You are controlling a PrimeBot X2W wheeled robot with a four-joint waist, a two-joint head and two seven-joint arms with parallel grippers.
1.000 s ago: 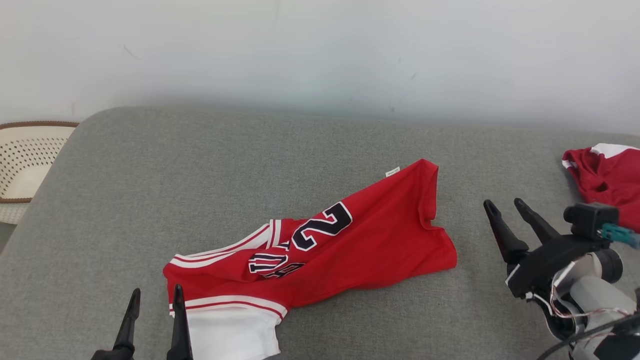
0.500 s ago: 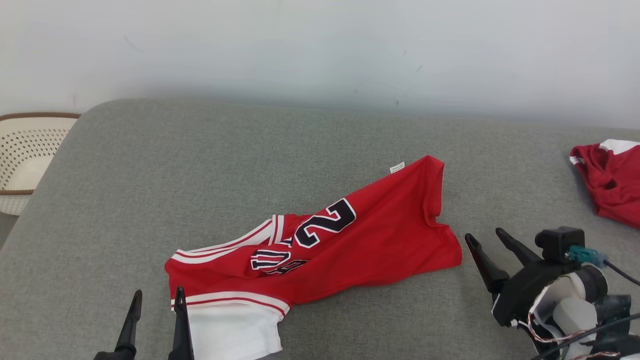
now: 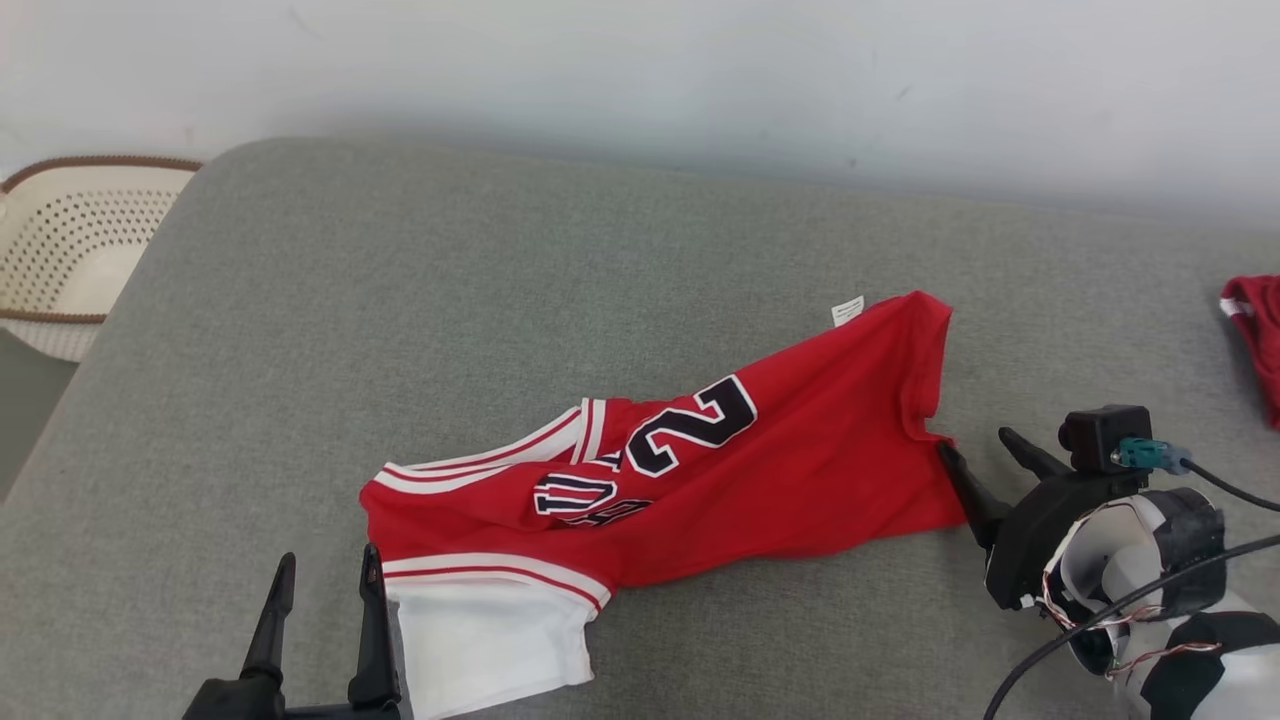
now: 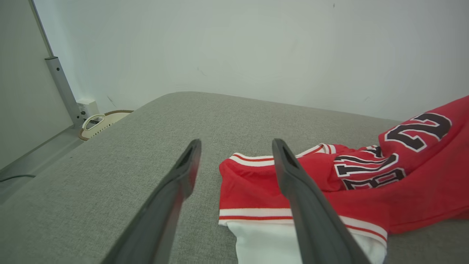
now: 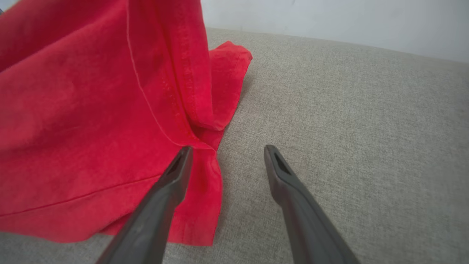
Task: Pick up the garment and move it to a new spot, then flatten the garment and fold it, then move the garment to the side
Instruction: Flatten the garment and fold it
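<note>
We list the crumpled red-and-white fabric jersey (image 3: pixel 700 480) as neither flattened nor folded; left gripper (image 3: pixel 330 555) and right gripper (image 3: pixel 975 442) flank it, spread wide, empty.

surface: grey fabric cushion (image 3: pixel 300 300) | on it: crumpled red jersey (image 3: pixel 800 470) centre | second red garment (image 3: pixel 1255 330) far right
</note>
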